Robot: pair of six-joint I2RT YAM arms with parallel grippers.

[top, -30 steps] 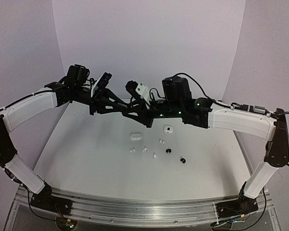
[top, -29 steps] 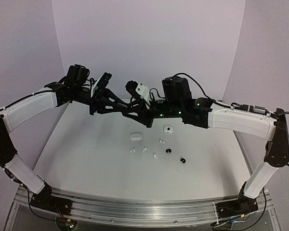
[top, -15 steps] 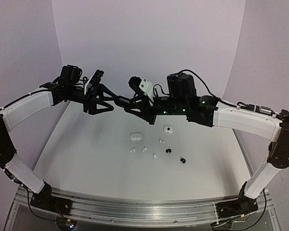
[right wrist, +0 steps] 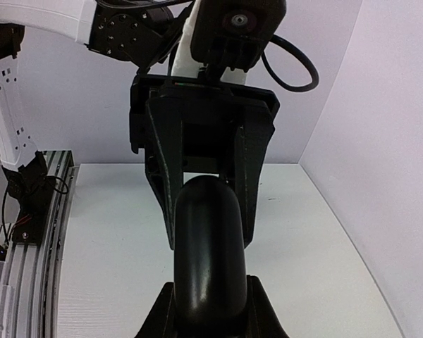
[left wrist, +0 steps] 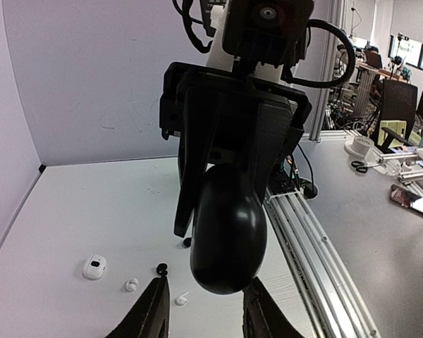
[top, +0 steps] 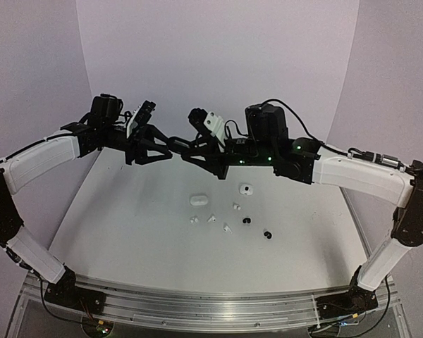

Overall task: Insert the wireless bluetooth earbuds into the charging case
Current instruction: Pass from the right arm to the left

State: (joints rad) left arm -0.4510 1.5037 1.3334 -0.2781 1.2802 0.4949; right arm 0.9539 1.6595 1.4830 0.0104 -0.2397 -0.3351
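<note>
Right gripper [right wrist: 210, 304]: clenched on closed black charging case [right wrist: 207, 246], held high above the bench [top: 120, 232]. Left gripper [left wrist: 206, 313]: fingers spread, case tip just at them. Earbuds [top: 228, 227]: six loose mid-bench beside two white cases [top: 197, 199], well apart from the edges. Both arms raised, wrists facing.

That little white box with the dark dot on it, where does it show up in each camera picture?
Top external: the white case lies on the table, just right of centre.
Left wrist: the white case sits low at the left, on the table.
Right wrist: not in it; a black oval case fills the middle.
Shared landmark: the metal rail along the table's near edge, seen in all three.
</note>
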